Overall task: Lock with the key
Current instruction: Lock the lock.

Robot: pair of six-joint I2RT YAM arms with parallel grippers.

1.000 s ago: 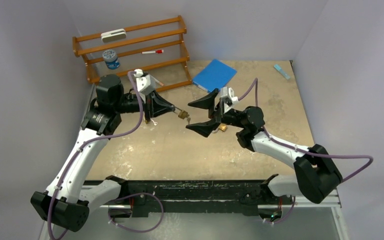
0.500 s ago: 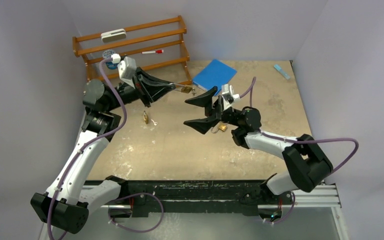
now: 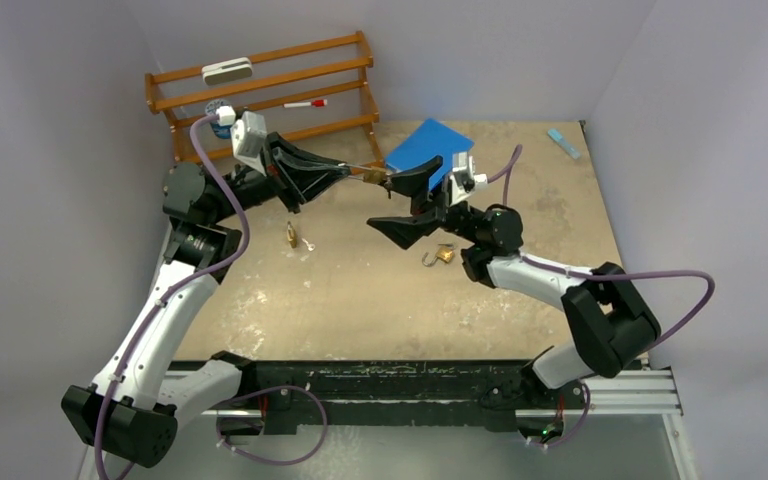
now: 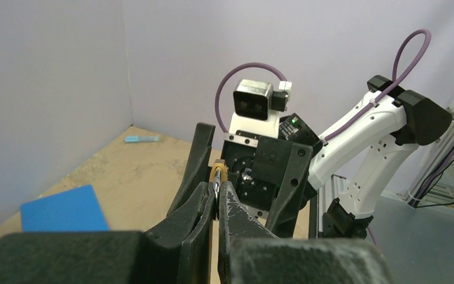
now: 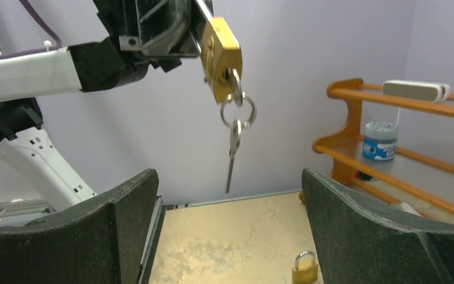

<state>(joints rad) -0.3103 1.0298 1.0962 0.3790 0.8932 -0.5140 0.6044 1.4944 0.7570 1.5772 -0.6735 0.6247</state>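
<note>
My left gripper [image 3: 360, 174] is shut on a brass padlock [image 3: 374, 177] and holds it high above the table. In the right wrist view the padlock [image 5: 220, 50] hangs from the left fingers with a key in its base, and a ring carries a second key [image 5: 232, 155] dangling below. In the left wrist view the fingertips [image 4: 216, 192] pinch the padlock [image 4: 218, 173] by its shackle. My right gripper [image 3: 385, 203] is wide open and empty. It faces the padlock from just below and to the right, and the keys hang above its jaws [image 5: 230, 236].
A second brass padlock [image 3: 291, 236] stands on the table under the left arm and also shows in the right wrist view [image 5: 305, 267]. A third padlock [image 3: 444, 255] lies by the right arm. A blue notebook [image 3: 428, 148] and a wooden rack [image 3: 260, 100] sit at the back.
My left gripper lifted the padlock with its keys up and toward the back, uncovering the padlock on the table. My right gripper rose and tilted up toward it, still open.
</note>
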